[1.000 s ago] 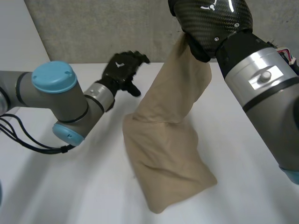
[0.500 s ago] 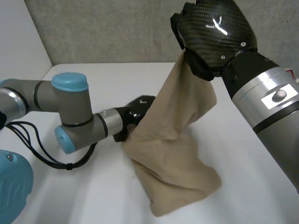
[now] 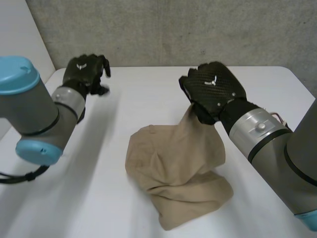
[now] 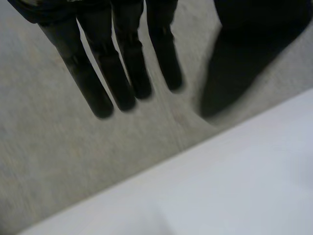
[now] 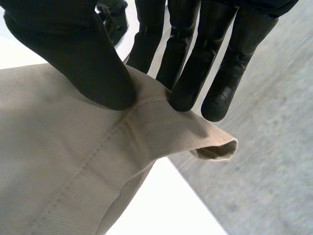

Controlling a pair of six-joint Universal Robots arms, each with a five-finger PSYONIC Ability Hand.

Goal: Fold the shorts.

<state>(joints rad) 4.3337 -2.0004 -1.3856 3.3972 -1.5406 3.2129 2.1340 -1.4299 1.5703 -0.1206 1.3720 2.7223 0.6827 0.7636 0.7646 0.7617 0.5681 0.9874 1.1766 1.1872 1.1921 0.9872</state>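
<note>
The beige shorts (image 3: 178, 173) lie bunched on the white table (image 3: 124, 99), with one edge pulled up off the heap. My right hand (image 3: 213, 91) is shut on that raised edge. In the right wrist view its thumb (image 5: 73, 54) and fingers (image 5: 186, 63) pinch a seamed hem of the shorts (image 5: 73, 161). My left hand (image 3: 84, 72) hovers over the table's far left, well clear of the cloth. In the left wrist view its fingers (image 4: 117, 73) are straight and hold nothing.
A grey concrete wall (image 3: 173, 29) stands right behind the table's far edge. The left arm's elbow (image 3: 29, 124) hangs over the left side of the table. Bare table surface surrounds the shorts.
My right hand has come down with the shorts, so more cloth now rests on the table. My left hand went to the shorts' left side, then drew back up to the far left.
</note>
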